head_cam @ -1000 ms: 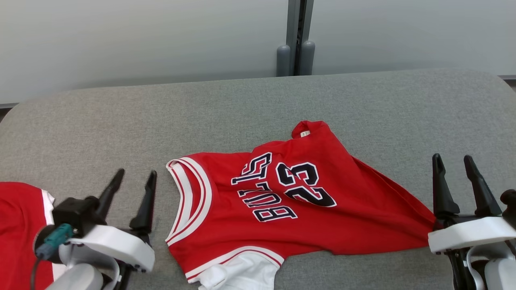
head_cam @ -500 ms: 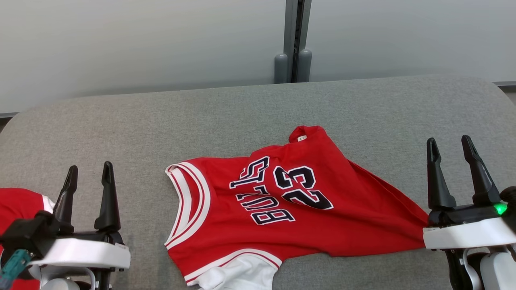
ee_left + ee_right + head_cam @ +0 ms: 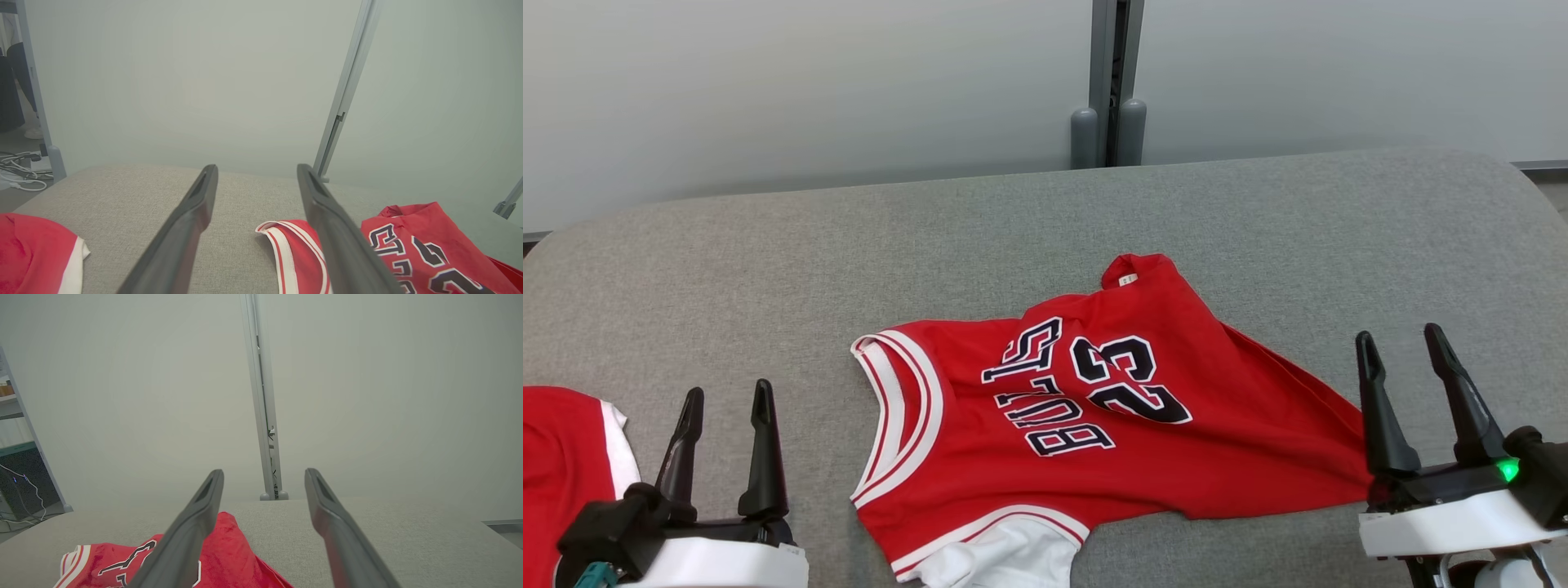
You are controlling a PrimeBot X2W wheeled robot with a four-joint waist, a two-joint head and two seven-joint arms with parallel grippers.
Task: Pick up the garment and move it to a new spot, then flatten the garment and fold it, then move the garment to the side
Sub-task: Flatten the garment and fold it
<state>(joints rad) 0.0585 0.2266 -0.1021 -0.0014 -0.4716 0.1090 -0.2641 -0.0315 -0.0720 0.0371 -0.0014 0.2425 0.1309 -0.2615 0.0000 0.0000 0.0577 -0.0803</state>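
compared with a second ago, your left gripper (image 3: 728, 389) has dropped toward 7 o'clock in the head view and straightened. its fingers leaned toward 1 o'clock close to the jersey's armhole then; now they point near 12, with a strip of bare surface between them and the cloth. your right gripper (image 3: 1398, 333) has shifted a little toward 7 o'clock. the whole view has slid slightly as well, so the camera has moved. the red jersey (image 3: 980, 482) keeps the same shape and place on the grey padded table (image 3: 1013, 220).

both grippers stand wide open and hold nothing. the left one touches no cloth. the base of the right one's inner finger sits right at the jersey's pointed hem corner at 4 o'clock; you cannot tell whether they touch.

the jersey lies crumpled on the near half of the table, its print sideways to you. its white-trimmed armhole is at 9 o'clock, its collar tab at 12, and its white lining is bunched at 6 against the view's bottom edge. a second red garment (image 3: 564, 474) lies at 8 o'clock, just beside the left gripper.

the table's far edge runs across at 12, with rounded corners at 10 and 2, and a grey post (image 3: 1107, 82) stands behind it. a broad bare band lies open from 10 to 2, beyond the jersey.
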